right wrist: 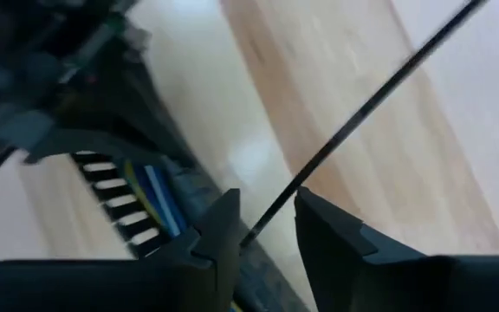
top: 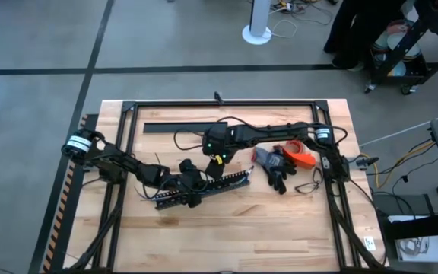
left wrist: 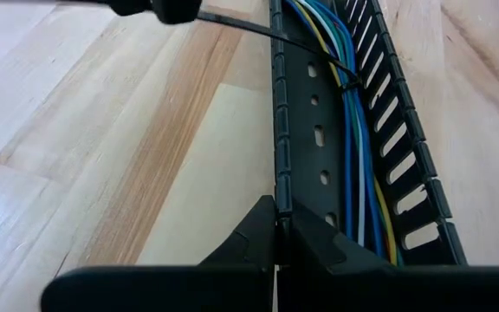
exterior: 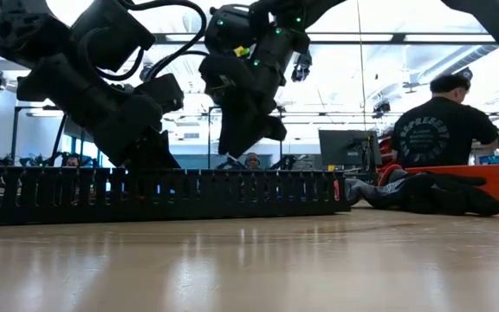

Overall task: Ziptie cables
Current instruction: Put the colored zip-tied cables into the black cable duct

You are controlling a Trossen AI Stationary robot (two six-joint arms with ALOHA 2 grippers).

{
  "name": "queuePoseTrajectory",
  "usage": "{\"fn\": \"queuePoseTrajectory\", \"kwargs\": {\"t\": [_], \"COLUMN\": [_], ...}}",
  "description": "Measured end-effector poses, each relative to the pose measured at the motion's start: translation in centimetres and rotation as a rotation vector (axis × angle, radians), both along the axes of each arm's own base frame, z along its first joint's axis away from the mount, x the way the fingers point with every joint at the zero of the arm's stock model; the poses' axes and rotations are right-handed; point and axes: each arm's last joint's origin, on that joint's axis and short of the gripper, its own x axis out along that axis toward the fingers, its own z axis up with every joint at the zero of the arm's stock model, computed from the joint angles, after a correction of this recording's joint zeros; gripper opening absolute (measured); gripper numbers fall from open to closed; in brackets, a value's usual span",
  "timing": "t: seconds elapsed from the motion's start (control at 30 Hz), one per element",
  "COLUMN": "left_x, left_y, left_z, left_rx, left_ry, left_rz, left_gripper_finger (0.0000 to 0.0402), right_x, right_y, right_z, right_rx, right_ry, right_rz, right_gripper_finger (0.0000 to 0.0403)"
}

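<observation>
Left gripper [left wrist: 277, 227] clamped on the duct [left wrist: 319, 130] wall. Cables [left wrist: 353, 156] lie inside the duct, ziptie [left wrist: 267, 33] looped around them. My right gripper [right wrist: 265, 227] is open around the ziptie's tail above the duct.

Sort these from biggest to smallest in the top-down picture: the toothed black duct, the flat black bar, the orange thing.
1. toothed black duct
2. flat black bar: almost as long but thinner, and an arm hides its end, so it is a close call
3. orange thing: clearly smallest
</observation>
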Motion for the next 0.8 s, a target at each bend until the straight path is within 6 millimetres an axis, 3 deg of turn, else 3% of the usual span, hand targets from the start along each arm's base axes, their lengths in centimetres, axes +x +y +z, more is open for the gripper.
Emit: {"fn": "queuePoseTrajectory", "kwargs": {"t": [0.37, 0.67, 0.8], "left_x": [0.01, 0.01, 0.01], "left_y": [0.0, 0.0, 0.0], "left_z": [0.01, 0.01, 0.01], "left_rx": [0.0, -0.003, -0.002], "left_ry": [-0.001, -0.002, -0.002], "left_rz": [0.0, 0.002, 0.002], "left_gripper_finger": [0.0, 0.0, 0.0], "right_x": [-0.06, 0.07, 0.09], "right_y": [-0.85, -0.8, -0.71], "right_z": [0.07, -0.65, -0.7], "right_rx": [0.052, 0.058, 0.086], "right_ry": [-0.021, -0.007, -0.012], "right_rz": [0.03, 0.028, 0.039], "right_gripper_finger": [0.0004, 0.0002, 0.0021]}}
